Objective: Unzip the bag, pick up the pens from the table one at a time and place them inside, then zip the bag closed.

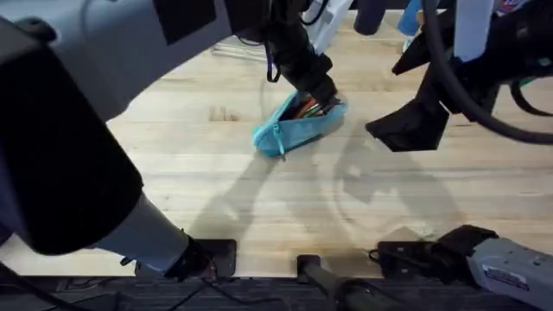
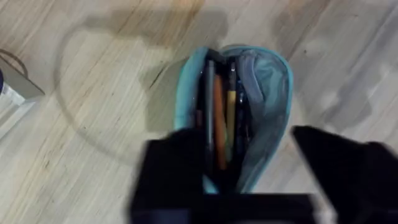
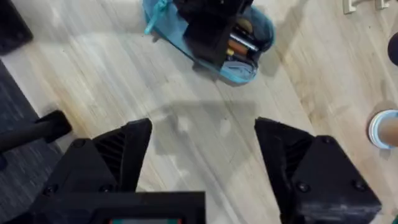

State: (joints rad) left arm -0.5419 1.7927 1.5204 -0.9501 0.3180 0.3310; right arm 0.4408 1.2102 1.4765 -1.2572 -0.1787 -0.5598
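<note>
- Blue bag (image 1: pixel 298 128) sits mid-worktop (image 1: pixel 225 199), unzipped, pens (image 2: pixel 217 118) already lying inside, so I'd guess zipping is what's left.
- Left end effector (image 2: pixel 249 162) is right down over the open mouth, fingers partly open, holding nothing.
- Right end effector (image 3: pixel 202 155) hangs wide open and empty, well off the bag, probably keeping clear.

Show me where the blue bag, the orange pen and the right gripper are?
bag (image 1: pixel 292 134): overhead view, light blue side wall.
orange pen (image 2: pixel 218 118): left wrist view, barrel inside the open bag.
right gripper (image 3: pixel 202 146): right wrist view, midway between fingertips.
</note>
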